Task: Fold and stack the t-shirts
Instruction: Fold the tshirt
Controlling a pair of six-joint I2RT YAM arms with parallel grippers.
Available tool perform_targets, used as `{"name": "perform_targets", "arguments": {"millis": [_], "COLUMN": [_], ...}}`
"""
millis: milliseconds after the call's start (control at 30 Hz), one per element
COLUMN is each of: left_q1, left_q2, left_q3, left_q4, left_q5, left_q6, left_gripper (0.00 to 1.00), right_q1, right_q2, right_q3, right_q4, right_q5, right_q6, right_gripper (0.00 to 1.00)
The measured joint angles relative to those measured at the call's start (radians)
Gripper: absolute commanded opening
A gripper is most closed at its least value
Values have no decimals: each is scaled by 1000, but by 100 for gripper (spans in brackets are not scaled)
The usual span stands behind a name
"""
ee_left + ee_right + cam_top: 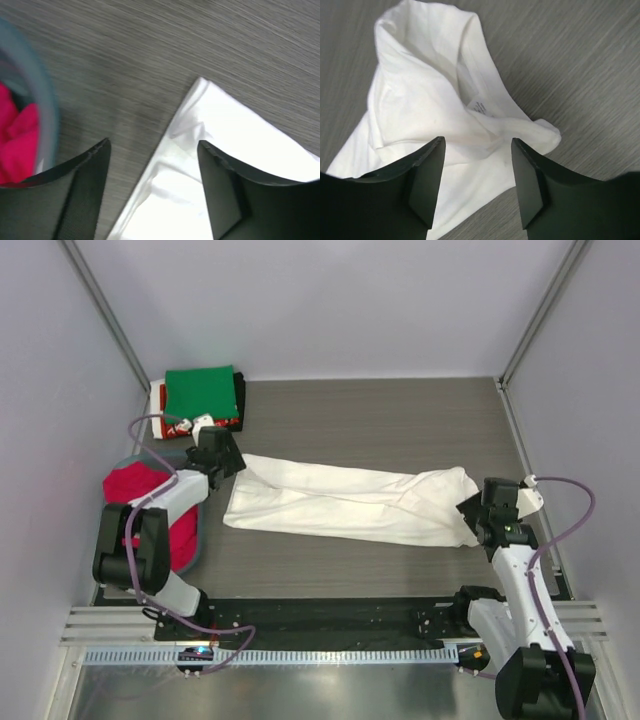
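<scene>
A: Where is the white tee (350, 505) now?

B: It lies flat on the table (400, 420), near the middle. It is folded along its length into one long band that goes from the left side to the right side.

A: And the left claw (152, 145)?

B: It is at the left end of the band, at the far corner. Its two fingers are spread. In the left wrist view one finger (225, 195) is above the white cloth and the other is above bare table. The edge of the cloth runs between them, and nothing is pinched.

A: The right claw (477, 142)?

B: It is spread too, at the right end of the band. There the cloth is bunched and a small label (480, 107) shows. The cloth lies on the table under the fingers, and they do not pinch it.

A: Where are the other tees?

B: Three are stacked at the back left corner. The green tee (200, 392) is on top, the black tee (240, 400) shows at its right edge, and the red-and-white tee (170, 423) shows at the left and front. The pink tee (130, 485) is crumpled in the tub (200, 528), which stands at the left, just beside the left arm.
</scene>
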Motion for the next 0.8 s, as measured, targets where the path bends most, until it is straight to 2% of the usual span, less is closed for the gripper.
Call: {"name": "perform_targets", "arguments": {"millis": [67, 167, 233, 333, 400, 567, 800], "left_q1": [13, 19, 19, 18, 18, 18, 18], "left_q2": [-54, -145, -197, -246, -271, -344, -578], "left_q3": [-34, -81, -95, -94, -92, -86, -108], "left_q4": [-5, -1, -1, -5, -27, -141, -319], "left_q5": [-14, -30, -24, 5, 29, 115, 185], "left_q6": [-14, -23, -25, -31, -34, -41, -39], "left_gripper": [78, 79, 78, 77, 77, 75, 76], "right_q1": [-1, -1, -1, 21, 64, 175, 218], "right_q2": [-51, -51, -3, 139, 291, 563, 688], "right_q3": [1, 19, 40, 101, 178, 351, 376], "right_q4": [9, 36, 82, 154, 171, 204, 211], "right_q5": [-1, -36, -90, -198, -259, -350, -370], "right_q6": [5, 6, 5, -7, -39, -111, -185], "right_gripper": [64, 64, 59, 56, 54, 51, 46]}}
